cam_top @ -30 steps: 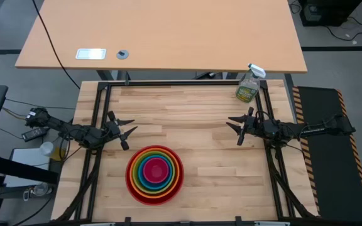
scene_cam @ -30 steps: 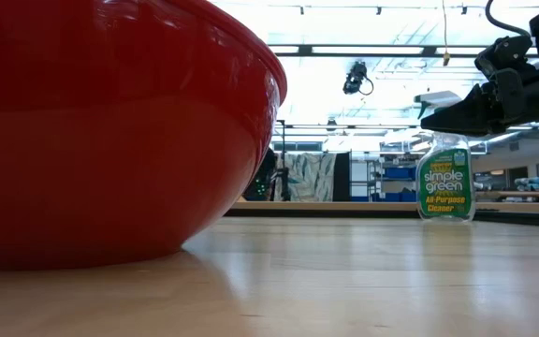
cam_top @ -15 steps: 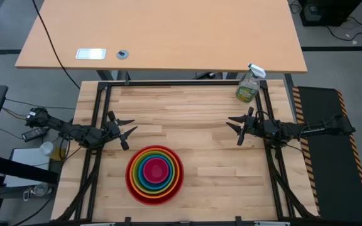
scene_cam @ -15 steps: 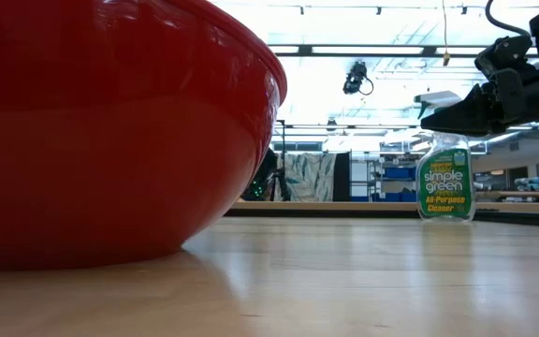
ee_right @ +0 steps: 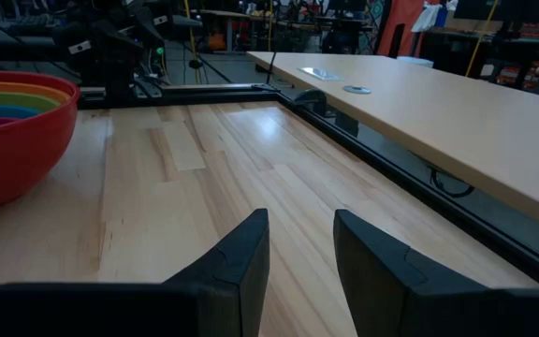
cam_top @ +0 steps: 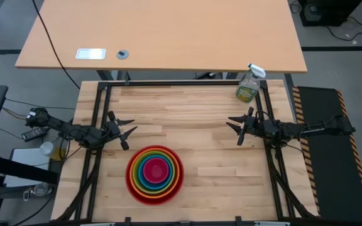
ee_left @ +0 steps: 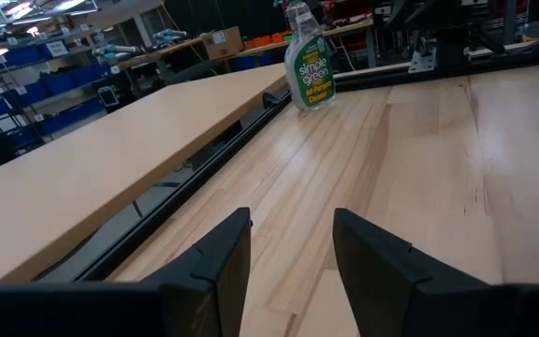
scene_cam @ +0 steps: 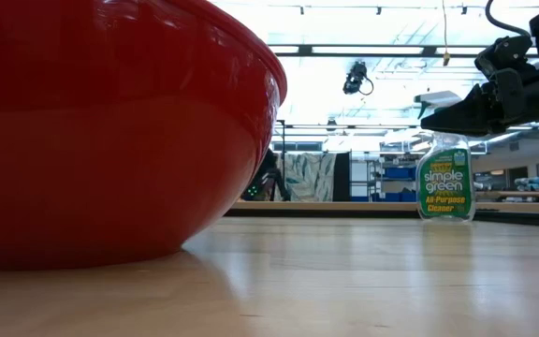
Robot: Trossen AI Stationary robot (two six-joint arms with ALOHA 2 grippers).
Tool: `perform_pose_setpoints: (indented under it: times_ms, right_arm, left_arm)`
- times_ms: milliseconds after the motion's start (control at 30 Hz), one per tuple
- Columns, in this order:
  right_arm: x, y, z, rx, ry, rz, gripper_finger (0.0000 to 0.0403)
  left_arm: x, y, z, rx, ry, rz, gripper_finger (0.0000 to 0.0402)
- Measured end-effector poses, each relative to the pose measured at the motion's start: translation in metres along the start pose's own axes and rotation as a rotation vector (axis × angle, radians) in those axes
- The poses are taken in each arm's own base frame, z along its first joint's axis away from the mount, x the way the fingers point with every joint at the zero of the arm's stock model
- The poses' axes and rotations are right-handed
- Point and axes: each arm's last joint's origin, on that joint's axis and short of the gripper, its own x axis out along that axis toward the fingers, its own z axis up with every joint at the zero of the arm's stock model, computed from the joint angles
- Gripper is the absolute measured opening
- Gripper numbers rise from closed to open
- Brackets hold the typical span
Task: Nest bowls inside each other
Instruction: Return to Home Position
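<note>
The bowls stand nested near the table's front middle: red outermost, then orange, lime green, blue, with magenta pink in the centre. The red bowl rests on its base and fills the low view's left; its rim shows in the right wrist view. My left gripper hovers open at the table's left, up and left of the stack. My right gripper hovers open at the right. Nothing lies between either pair of fingers.
A clear spray bottle with a green label stands at the table's far right corner, also seen as the spray bottle in the low view. Black frame rails border the table. A larger desk lies beyond the far edge.
</note>
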Motion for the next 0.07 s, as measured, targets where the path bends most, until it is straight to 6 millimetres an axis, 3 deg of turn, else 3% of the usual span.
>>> perform_pose_setpoints:
  times_ms: [67]
  right_arm:
    - [0.0,0.0,0.0,0.0,0.0,-0.001,0.013]
  left_arm:
    - [0.0,0.0,0.0,0.0,0.0,0.0,0.0156]
